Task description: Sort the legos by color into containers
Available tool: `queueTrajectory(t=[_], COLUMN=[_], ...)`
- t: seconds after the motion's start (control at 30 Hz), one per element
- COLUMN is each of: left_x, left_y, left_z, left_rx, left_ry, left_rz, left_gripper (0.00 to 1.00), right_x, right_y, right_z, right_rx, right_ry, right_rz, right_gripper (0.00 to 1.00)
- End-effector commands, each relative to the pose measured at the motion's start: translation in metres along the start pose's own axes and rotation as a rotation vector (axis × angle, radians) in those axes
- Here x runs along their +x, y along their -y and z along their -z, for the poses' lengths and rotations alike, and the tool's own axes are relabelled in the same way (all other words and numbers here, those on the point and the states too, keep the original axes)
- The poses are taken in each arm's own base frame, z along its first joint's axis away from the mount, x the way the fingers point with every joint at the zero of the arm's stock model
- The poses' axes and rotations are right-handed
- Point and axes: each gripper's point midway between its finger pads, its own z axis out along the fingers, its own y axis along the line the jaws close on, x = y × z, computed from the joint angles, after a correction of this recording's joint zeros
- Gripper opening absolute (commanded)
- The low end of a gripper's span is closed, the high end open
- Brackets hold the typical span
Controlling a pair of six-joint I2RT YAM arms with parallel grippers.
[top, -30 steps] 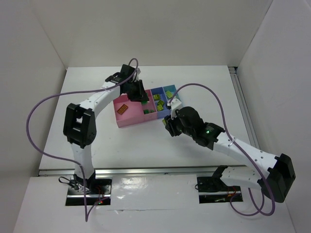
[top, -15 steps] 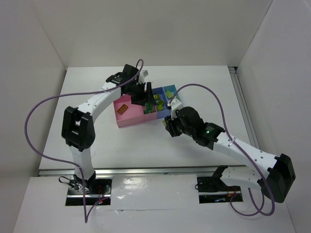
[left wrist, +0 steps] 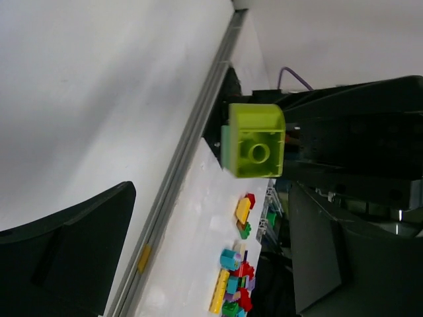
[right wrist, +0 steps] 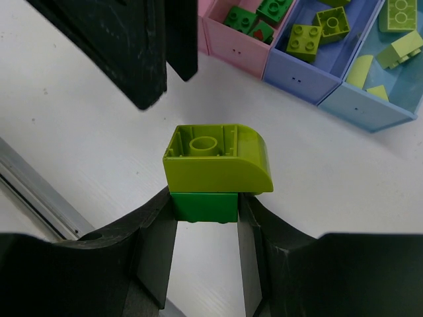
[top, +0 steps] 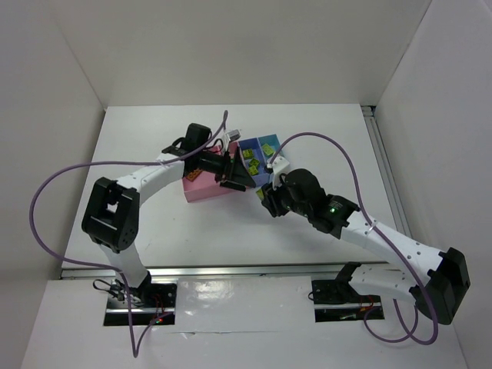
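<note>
My right gripper [right wrist: 206,201] pinches the dark green brick [right wrist: 205,206] by its two flat sides, and a lime curved brick [right wrist: 218,165] sits clicked on top of it, above the table [right wrist: 99,152], near the tray [right wrist: 297,79] but in no compartment. The left gripper [top: 237,178] stands spread just beside. The bricks I judge light, stiff and smooth, so I would take the lime one on its straight side walls, not the slippery curve, and twist it off

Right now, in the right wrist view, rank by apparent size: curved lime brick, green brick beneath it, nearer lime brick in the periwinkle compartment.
1. curved lime brick
2. green brick
3. nearer lime brick
First two sit closer to camera; true sizes unsure.
</note>
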Motion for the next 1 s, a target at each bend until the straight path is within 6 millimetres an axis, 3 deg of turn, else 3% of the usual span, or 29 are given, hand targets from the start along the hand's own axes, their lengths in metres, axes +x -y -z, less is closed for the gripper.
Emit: queueTrajectory(t=[0.0,0.33,0.67,0.8,0.83,0.93,0.97], left_x=[-0.008,-0.005,-0.004,-0.003,-0.002,-0.004,-0.005], left_y=[0.044,0.042,0.032,0.034,0.034,0.034,0.036], left_z=[-0.005,-0.033,-0.045,-0.047,-0.047,-0.047,-0.046], left_rx=[0.149,0.142,0.115,0.109,0.106,0.097,0.096], left_ry=[-0.008,-0.057,-0.074,-0.080,-0.084,-0.079,-0.080], left_rz=[-0.138,-0.123,-0.109,-0.115,-0.107,-0.122,-0.120], left_gripper=[0.96,0.88,0.74,0.62,0.52,0.36,0.24], right_x=[-0.013,-0.017,-0.017,-0.017,-0.017,-0.017,-0.017], right_y=[-0.003,-0.007,-0.007,-0.008,-0.008,-0.008,-0.007], right_z=[0.004,0.002,0.002,0.002,0.002,0.002,0.002], right_rx=[-0.022,-0.041,-0.042,-0.051,-0.051,-0.051,-0.042], right_ry=[0.041,0.039,0.039,0.038,0.038,0.038,0.039], right_rz=[0.001,0.002,0.002,0.002,0.002,0.002,0.002], right_gripper=[0.07,0.07,0.07,0.07,0.07,0.07,0.06])
